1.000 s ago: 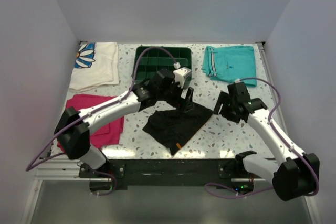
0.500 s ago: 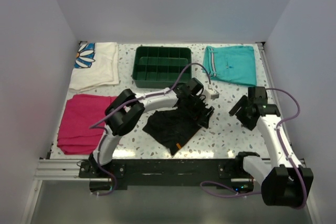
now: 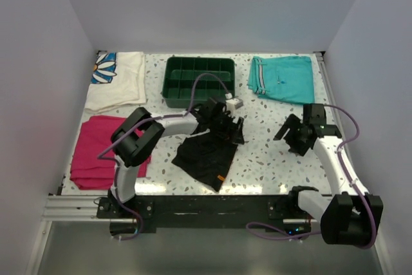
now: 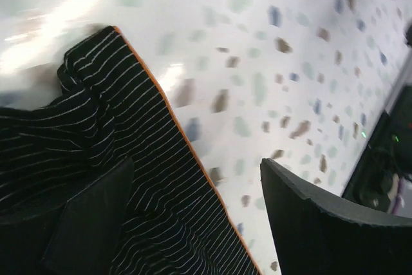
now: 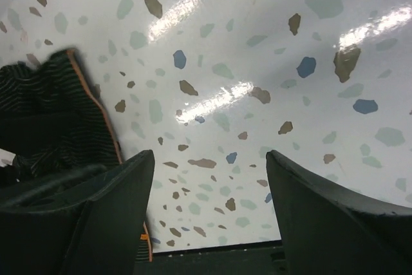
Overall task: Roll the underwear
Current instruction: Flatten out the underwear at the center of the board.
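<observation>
Underwear (image 3: 205, 158): black, with fine pale stripes, an orange-edged hem and a small orange tag (image 3: 220, 178) at its near tip. It lies as a lopsided diamond mid-desk (image 3: 270, 159), closer to the near edge than the far one. The main panel is mostly flat; the far corner is bunched and wrinkled.

Left hand (image 3: 230, 131): low over that bunched far corner. In the wrist view one finger (image 4: 90, 223) is over the striped cloth and the other (image 4: 322, 223) over bare speckled desk, with the orange hem running between them. The jaws are spread wide and nothing is clamped. Cannot tell whether the finger presses the fabric.

Right hand (image 3: 288, 136): toward the right edge, well apart from the garment, over bare desk. Its fingers are wide and hold nothing. The hem shows at the left of its wrist view.

Also noted: green divided tray (image 3: 199, 80) by the far edge, teal shorts (image 3: 283, 79) near the far right corner, magenta cloth (image 3: 96, 149) along the left edge.
</observation>
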### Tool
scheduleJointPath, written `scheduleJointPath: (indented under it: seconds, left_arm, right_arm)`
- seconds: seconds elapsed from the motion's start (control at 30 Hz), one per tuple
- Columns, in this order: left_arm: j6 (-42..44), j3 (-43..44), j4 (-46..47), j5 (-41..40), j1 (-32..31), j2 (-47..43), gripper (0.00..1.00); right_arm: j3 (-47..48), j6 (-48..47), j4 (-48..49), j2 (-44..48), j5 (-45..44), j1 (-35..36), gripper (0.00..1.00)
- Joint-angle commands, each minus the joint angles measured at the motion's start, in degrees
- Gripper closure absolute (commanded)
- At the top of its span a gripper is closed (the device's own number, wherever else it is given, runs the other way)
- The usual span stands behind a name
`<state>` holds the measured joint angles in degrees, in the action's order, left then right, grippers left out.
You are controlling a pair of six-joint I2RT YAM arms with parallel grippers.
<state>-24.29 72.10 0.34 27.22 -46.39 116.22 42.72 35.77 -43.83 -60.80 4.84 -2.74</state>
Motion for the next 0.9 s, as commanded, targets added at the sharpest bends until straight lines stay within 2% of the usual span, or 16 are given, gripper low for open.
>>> scheduleJointPath:
  seconds: [0.0,0.1,0.2,0.3,0.43,0.53,0.73,0.87]
  left_arm:
    - [-6.6,-9.7,2.0,-16.0,5.5,-6.9,0.14]
    - [-6.5,-14.0,0.8,-20.3,5.8,-12.1,0.14]
    - [-8.4,-18.4,0.5,-22.6,5.8,-17.0,0.14]
    - [-10.4,-21.5,-0.2,-26.3,5.8,-23.3,0.14]
    - [-9.0,-23.1,-4.3,-31.5,5.7,-29.5,0.12]
    - [-7.2,-21.6,-7.9,-35.0,5.7,-31.3,0.11]
    - [-4.8,-18.8,-10.5,-38.6,5.9,-32.3,0.09]
    - [-2.3,-14.9,-12.6,-37.6,6.0,-28.3,0.09]
  right_arm:
    - [-0.4,-5.6,2.4,-1.5,8.0,-0.2,0.25]
    - [0.4,-8.7,1.8,-3.4,12.9,0.2,0.27]
    - [1.1,-9.6,1.7,-4.2,15.6,3.8,0.27]
    - [2.3,-7.8,2.2,-5.4,14.5,14.4,0.27]
    - [1.8,-4.7,4.3,-7.9,15.8,21.5,0.32]
    - [-2.1,-0.6,9.8,-7.1,21.0,23.6,0.4]
    - [-6.9,5.5,17.5,-9.6,24.9,31.1,0.38]
    - [-8.9,10.3,23.5,-12.5,25.9,36.0,0.39]
